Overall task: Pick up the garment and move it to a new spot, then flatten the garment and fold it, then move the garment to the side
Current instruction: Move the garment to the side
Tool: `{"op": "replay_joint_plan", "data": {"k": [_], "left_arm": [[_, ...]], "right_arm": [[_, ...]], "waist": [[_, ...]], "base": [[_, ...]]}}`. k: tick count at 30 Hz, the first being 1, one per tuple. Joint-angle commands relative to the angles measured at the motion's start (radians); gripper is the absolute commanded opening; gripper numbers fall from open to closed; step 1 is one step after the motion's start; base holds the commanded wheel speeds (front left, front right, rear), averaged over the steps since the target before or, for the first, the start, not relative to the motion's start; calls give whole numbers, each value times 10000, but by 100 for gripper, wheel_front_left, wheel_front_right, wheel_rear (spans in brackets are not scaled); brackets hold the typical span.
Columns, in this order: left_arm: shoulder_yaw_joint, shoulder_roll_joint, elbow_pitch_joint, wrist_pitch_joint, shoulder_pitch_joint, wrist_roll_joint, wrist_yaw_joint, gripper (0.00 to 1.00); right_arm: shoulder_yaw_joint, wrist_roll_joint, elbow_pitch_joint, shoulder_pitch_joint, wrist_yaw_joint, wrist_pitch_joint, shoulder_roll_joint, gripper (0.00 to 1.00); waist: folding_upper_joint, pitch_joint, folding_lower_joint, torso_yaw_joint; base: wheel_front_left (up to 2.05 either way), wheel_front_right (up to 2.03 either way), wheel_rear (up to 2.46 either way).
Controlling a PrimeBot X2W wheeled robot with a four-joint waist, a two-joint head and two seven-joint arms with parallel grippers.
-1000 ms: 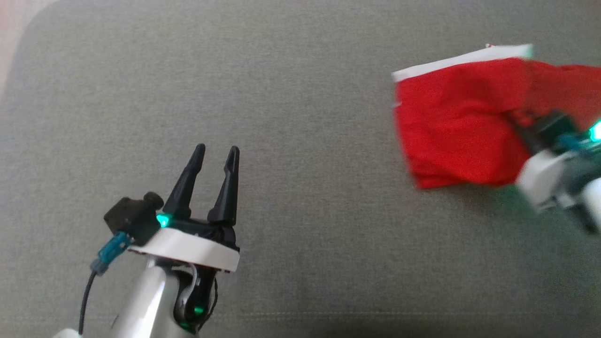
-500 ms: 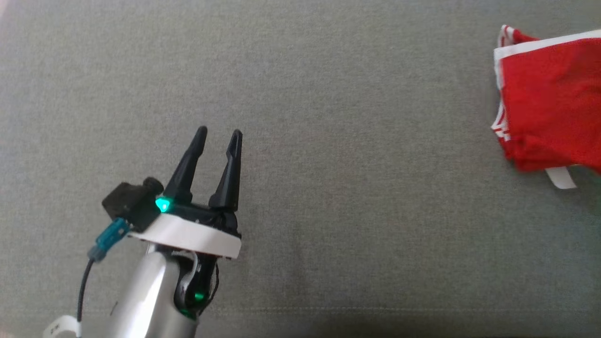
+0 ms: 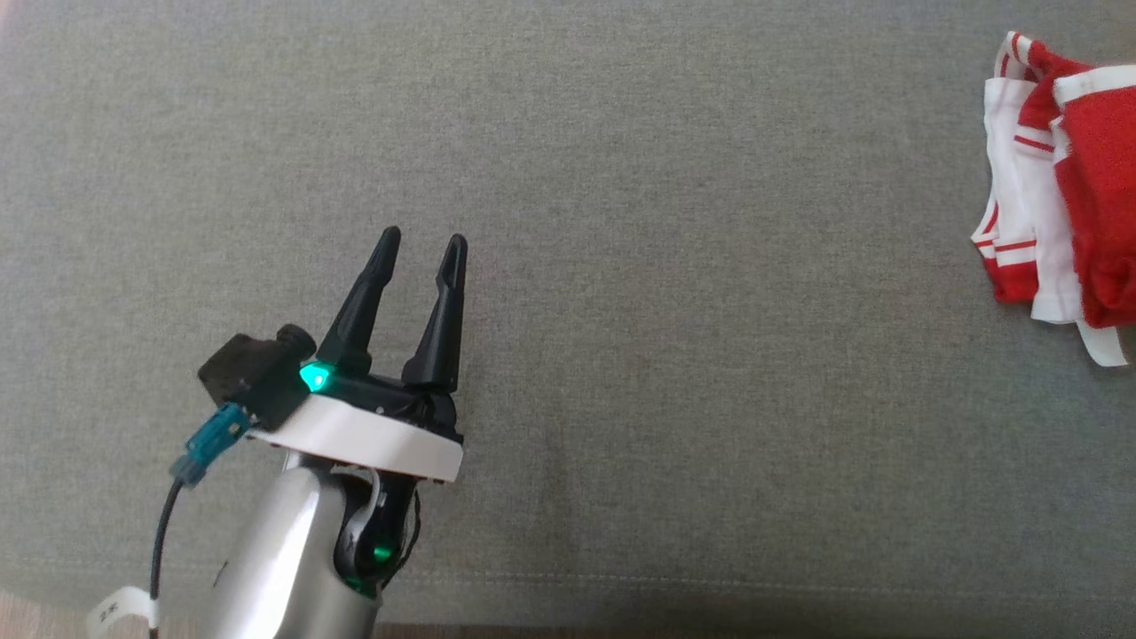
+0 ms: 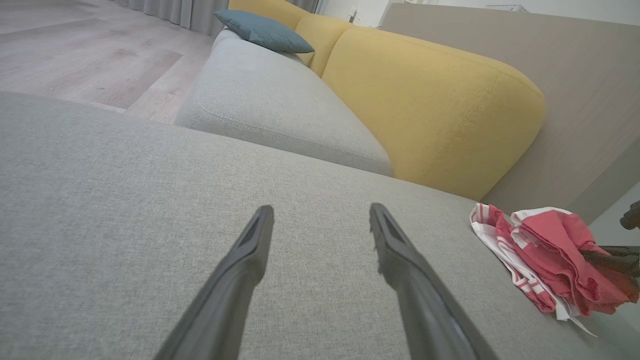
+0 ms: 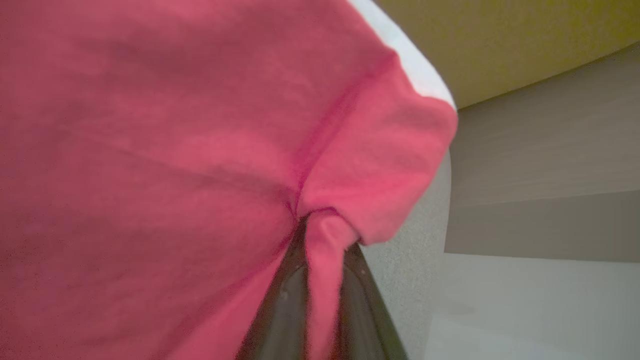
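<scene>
The garment (image 3: 1061, 195) is red with white trim and stripes. It lies bunched at the far right edge of the grey cushion (image 3: 621, 222) in the head view and shows at the lower right of the left wrist view as the garment (image 4: 550, 260). In the right wrist view the red cloth (image 5: 175, 150) covers most of the picture, and my right gripper (image 5: 322, 235) is shut on a pinched fold of it. My left gripper (image 3: 422, 244) stands open over bare cushion at the lower left, far from the garment; its fingers (image 4: 250, 250) hold nothing.
A yellow sofa backrest (image 4: 430, 100) rises behind the grey seat, with a blue pillow (image 4: 265, 30) farther back. A beige panel (image 4: 575, 100) stands to the right. Wooden floor (image 4: 75, 60) lies beyond the cushion's left side.
The garment has gone from the right part of the cushion to its far right edge and become more bunched, white striped parts now showing. The right arm has left the head view. The left gripper barely moved.
</scene>
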Motion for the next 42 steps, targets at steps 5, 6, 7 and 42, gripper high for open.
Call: {"op": "replay_joint_plan", "data": {"k": [5,6,7,42], "left_arm": [[252,72,-345,-53,-409,-120,-40,100],[249,72,-342,-53,-424,-120,-41,100],[254,72,-339,-53,-437,-119,-41,100],[1291,72,-554,-53,646,290,49,100]], "right_arm": [[-787,-81,11,299,-7,117,-52,0],[-931,-81,25,319,-7,115,22,0],[-1110,-51,52,331,-7,116,125,0],[-3755,471,-3007,2066,-7,-4404,6763,100]], "waist": [[0,132,0,50],[0,147,0,54],[0,160,0,56],[0,-2520,0,-479]], "base": [[0,0,0],[0,0,0],[0,0,0],[0,0,0]]}}
